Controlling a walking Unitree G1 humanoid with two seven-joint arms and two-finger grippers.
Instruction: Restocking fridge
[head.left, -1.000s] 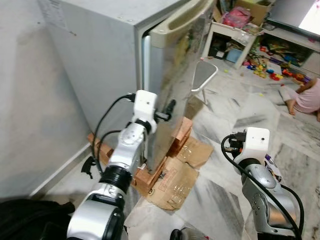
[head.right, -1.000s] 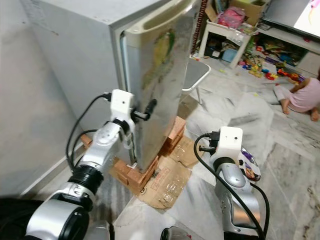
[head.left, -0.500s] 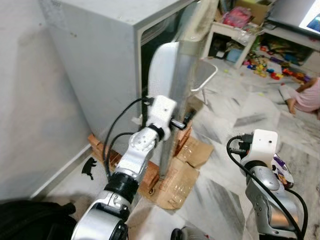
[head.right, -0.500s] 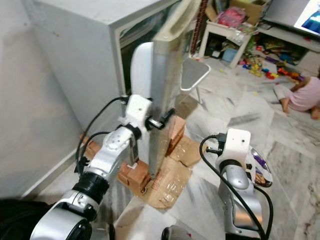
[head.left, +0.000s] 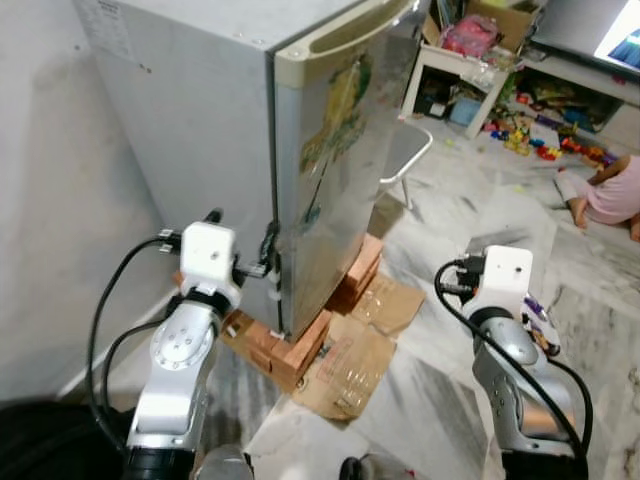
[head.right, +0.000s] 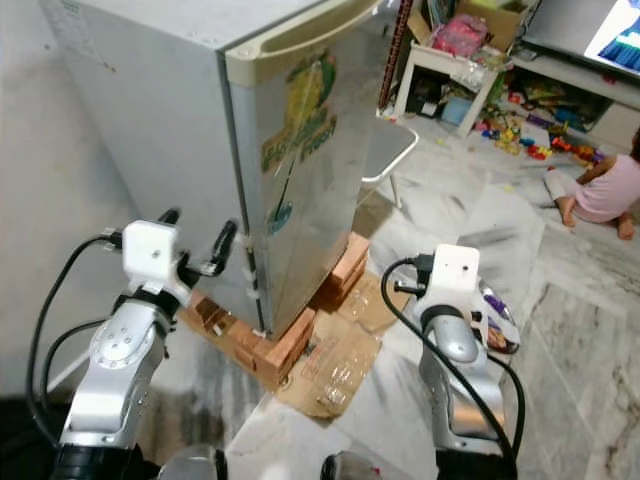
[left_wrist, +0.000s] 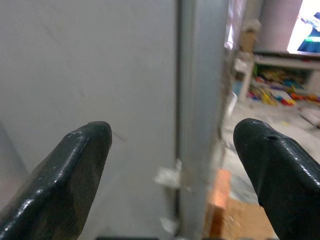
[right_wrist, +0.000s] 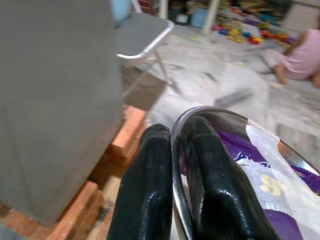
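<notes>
The grey fridge (head.left: 200, 120) stands on bricks with its silver door (head.left: 340, 170) shut. My left gripper (head.left: 264, 262) is open beside the fridge's front left corner. In the left wrist view its two fingers (left_wrist: 75, 165) straddle the seam between the side wall and the door edge (left_wrist: 197, 100) without touching it. My right gripper (right_wrist: 172, 137) is shut on the rim of a steel bowl (right_wrist: 235, 125), held low to the right of the fridge. A purple packet (right_wrist: 260, 175) lies in the bowl (head.right: 497, 310).
Red bricks (head.left: 300, 350) and flattened cardboard (head.left: 345, 365) lie under and in front of the fridge. A white chair (head.left: 405, 150) stands behind it. A wall (head.left: 50, 200) is close on the left. A person (head.left: 610, 195) sits on the marble floor near toys (head.left: 535, 135).
The fridge door, swung wide half a second ago, is now shut. My left gripper has come off the door edge and drawn back to the left. The right arm still holds the bowl.
</notes>
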